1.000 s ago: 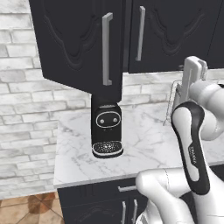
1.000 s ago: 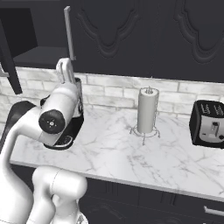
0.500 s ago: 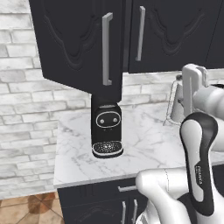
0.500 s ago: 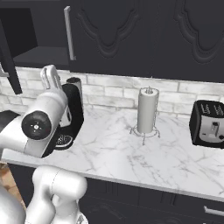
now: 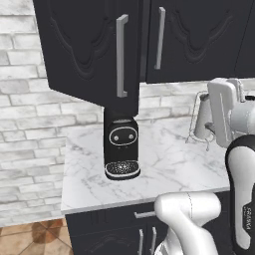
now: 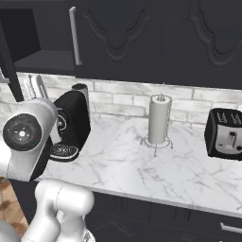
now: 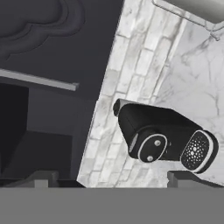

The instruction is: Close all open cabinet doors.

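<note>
A tall black cabinet door (image 5: 92, 50) with a long silver handle (image 5: 121, 55) hangs swung out from the upper cabinets, at ten o'clock in the left base view, over a black coffee machine (image 5: 121, 148) on the marble counter (image 5: 164, 164). In the right base view the open cabinet (image 6: 28, 42) shows at ten o'clock. To close it well, the hand should probably press flat on the door's outer face near the handle side and sweep with its arc. The gripper (image 7: 113, 178) has its jaws spread wide, holding and touching nothing.
</note>
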